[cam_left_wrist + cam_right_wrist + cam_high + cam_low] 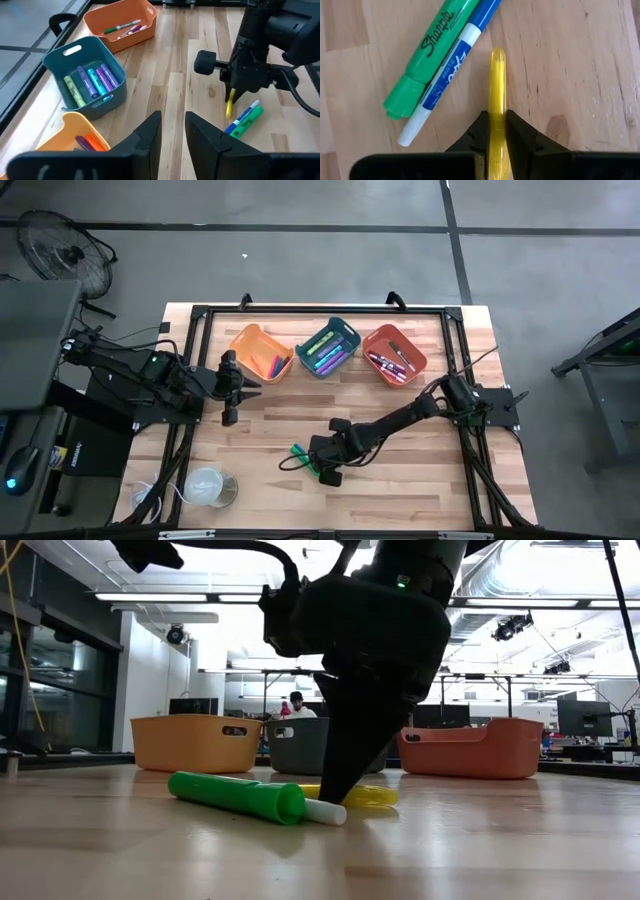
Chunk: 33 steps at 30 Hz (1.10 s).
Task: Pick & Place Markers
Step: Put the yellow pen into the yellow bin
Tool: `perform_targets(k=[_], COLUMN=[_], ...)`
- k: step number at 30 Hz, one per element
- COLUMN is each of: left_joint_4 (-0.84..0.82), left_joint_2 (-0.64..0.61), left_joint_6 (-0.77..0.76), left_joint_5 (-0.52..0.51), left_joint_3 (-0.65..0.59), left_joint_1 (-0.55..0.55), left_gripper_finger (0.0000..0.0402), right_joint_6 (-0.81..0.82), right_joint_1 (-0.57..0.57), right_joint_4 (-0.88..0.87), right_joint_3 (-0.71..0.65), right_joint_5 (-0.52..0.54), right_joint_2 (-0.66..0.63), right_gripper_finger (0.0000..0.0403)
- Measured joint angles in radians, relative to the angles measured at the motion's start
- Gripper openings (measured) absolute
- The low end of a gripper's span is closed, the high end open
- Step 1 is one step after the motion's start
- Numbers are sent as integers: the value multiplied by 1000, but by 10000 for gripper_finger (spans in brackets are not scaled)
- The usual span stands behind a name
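High view: overhead, straight down on the whole table [400, 480]. Low view: at tabletop height, level, close to the markers [240, 796], bins [196, 743] far behind. Left wrist view: slanted down across the table. Right wrist view: very close, facing down. All share the markers

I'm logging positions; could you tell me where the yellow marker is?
The yellow marker lies front-centre on the table, clamped in the right hand, beside the green marker.
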Motion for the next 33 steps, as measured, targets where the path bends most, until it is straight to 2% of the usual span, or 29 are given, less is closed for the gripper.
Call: perform_targets(k=[19, 27, 33], left_joint_4=[51, 240, 401], left_joint_2=[11, 11, 11], left_joint_6=[0, 97, 193], left_joint_5=[6, -2, -37], left_joint_3=[0, 0, 0], left_joint_1=[0, 0, 0], left_gripper_finger=[83, 83, 83], right_joint_6=[21, -48, -174], right_joint_1=[-49, -99, -139], right_joint_4=[3, 23, 68], right_joint_3=[-10, -8, -8], right_joint_5=[294, 443, 529], right_joint_2=[-159, -296, -412], right_gripper_finger=[30, 30, 30])
